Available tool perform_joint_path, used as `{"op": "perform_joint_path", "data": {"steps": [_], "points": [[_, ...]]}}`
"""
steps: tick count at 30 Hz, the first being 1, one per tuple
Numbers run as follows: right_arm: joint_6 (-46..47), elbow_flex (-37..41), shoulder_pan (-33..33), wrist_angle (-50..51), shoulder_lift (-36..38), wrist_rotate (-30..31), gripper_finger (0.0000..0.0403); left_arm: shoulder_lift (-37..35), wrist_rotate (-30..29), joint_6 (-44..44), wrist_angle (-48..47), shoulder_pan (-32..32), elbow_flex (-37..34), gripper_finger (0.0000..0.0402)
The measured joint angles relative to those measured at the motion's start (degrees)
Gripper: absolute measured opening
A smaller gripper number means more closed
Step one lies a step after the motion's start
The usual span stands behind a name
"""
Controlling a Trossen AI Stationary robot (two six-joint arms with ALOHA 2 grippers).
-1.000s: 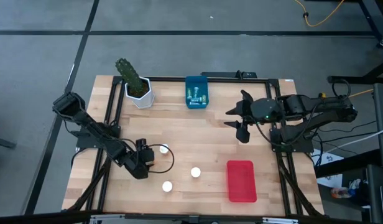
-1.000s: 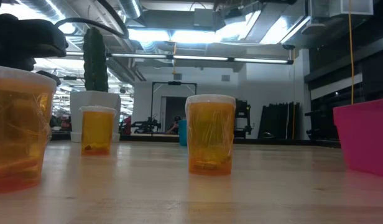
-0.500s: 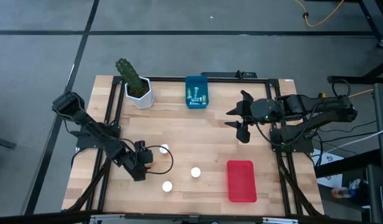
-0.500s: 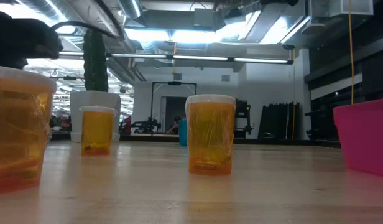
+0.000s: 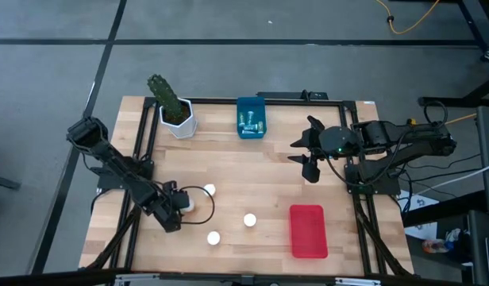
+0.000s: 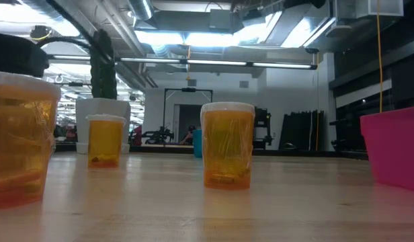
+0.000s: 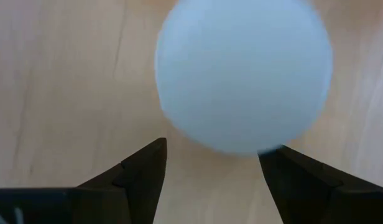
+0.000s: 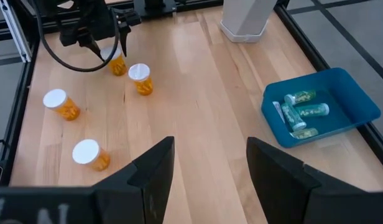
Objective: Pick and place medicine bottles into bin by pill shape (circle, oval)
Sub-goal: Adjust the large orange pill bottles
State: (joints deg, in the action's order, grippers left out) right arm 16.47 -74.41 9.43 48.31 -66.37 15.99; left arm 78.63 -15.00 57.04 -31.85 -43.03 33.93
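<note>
Four orange medicine bottles with white caps stand upright on the wooden table: three with caps in the high view (image 5: 209, 190), (image 5: 249, 219), (image 5: 213, 237), and a fourth (image 5: 189, 204) at my left gripper (image 5: 178, 203). In the left wrist view my left gripper (image 7: 213, 152) is open. The fourth bottle's white cap (image 7: 244, 74) shows just ahead of its fingertips, and no touch shows. Several pale greenish bottles (image 5: 249, 121) lie in the blue bin (image 5: 261, 106). My right gripper (image 5: 296, 151) hangs open and empty right of the table's middle.
A white pot with a green cactus (image 5: 175, 111) stands at the far left. A red bin (image 5: 308, 232) sits near the front right. A black cable loops over the table by my left gripper. Bare wood lies between the bottles and the blue bin.
My left gripper has gone a little toward the table's left edge, so the bottle cap at the far side of it now shows whole. The bottles have stayed where they were.
</note>
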Motion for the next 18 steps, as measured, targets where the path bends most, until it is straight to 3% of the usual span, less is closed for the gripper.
{"op": "perform_joint_path", "data": {"steps": [11,18], "points": [[0.02,0.09,0.00,-0.24,0.00,0.02,0.0201,-0.02,-0.44,5.38,-3.10,-0.68,0.02,0.0242],[0.02,2.21,-0.02,-1.43,0.02,0.04,0.0201,-0.02,0.01,5.48,0.58,-0.65,0.04,0.0172]]}}
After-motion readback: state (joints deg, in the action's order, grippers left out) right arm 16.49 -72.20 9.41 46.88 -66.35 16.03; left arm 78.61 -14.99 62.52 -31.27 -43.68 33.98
